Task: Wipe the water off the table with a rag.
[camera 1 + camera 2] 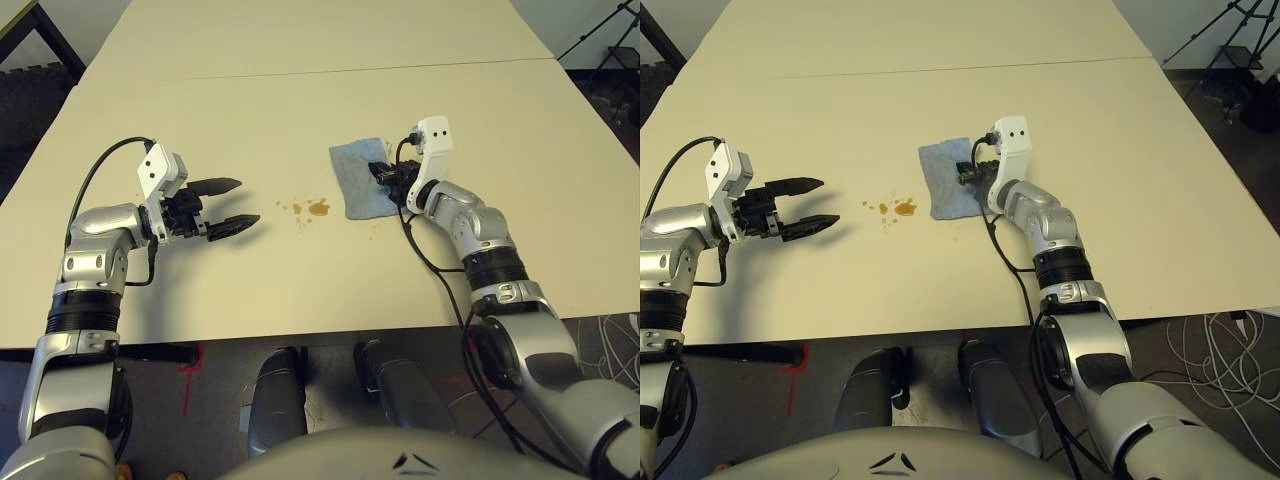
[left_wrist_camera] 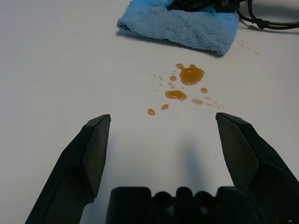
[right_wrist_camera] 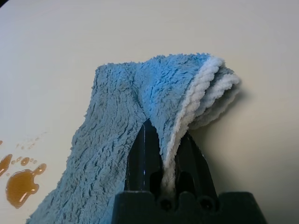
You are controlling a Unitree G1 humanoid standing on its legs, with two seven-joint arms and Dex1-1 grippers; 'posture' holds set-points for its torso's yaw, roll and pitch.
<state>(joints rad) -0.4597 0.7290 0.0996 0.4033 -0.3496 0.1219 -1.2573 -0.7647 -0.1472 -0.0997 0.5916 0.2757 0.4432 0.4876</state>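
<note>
Right pincer (image 3: 164, 151) pinching rag (image 1: 359, 177), water (image 1: 318, 208) beside it on table (image 1: 300, 90)

No readable text, labels or numbers anywhere.

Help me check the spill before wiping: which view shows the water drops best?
The left wrist view: the water lies in the open just beyond the left claw, every drop distinct. Both eye views show it as small specks beside the rag. The right wrist view catches two splotches and some small drops at its edge.
</note>
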